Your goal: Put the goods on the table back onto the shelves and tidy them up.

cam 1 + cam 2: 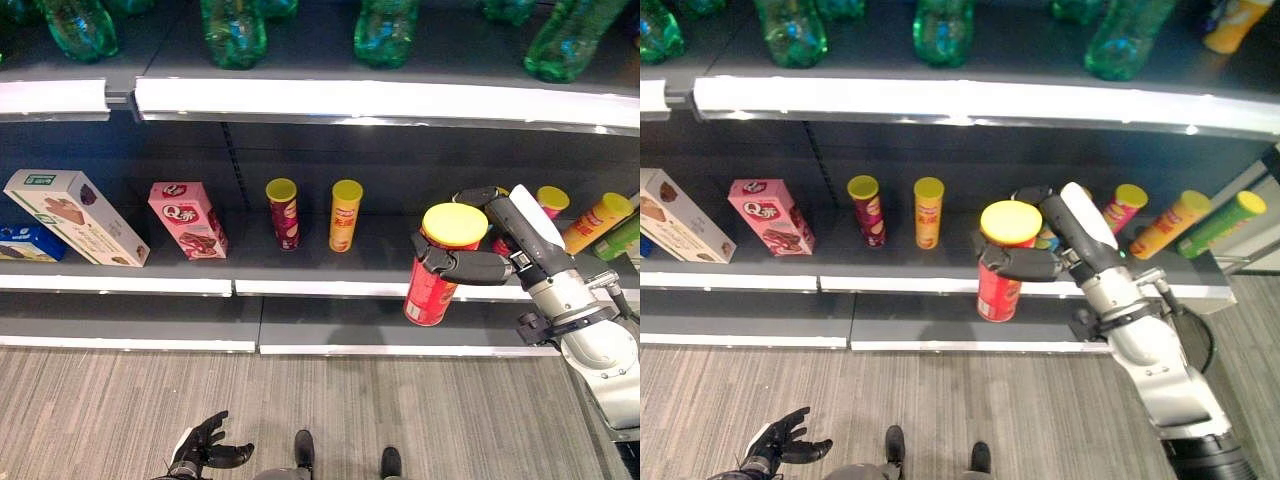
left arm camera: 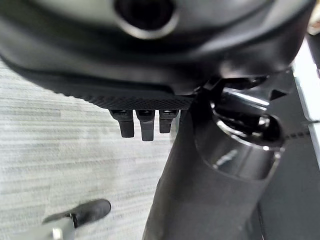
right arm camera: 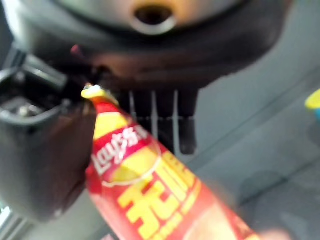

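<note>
My right hand (image 1: 480, 262) is shut on a red chip can with a yellow lid (image 1: 436, 268), holding it upright just in front of the middle shelf's edge (image 1: 330, 288). The right wrist view shows the red can (image 3: 150, 195) gripped between thumb and fingers (image 3: 165, 117). On the middle shelf stand a dark red can (image 1: 283, 213) and a yellow can (image 1: 345, 215). Further right stand a pink-red can (image 1: 549, 203), an orange can (image 1: 597, 221) and a green can (image 1: 620, 238). My left hand (image 1: 205, 446) hangs low over the floor, fingers relaxed and holding nothing.
A pink box (image 1: 188, 219), a white box (image 1: 75, 216) and a blue pack (image 1: 30, 243) sit on the middle shelf's left. Green bottles (image 1: 233, 32) line the top shelf. The lower shelf (image 1: 300, 325) is bare. Grey carpet (image 1: 400, 410) lies below.
</note>
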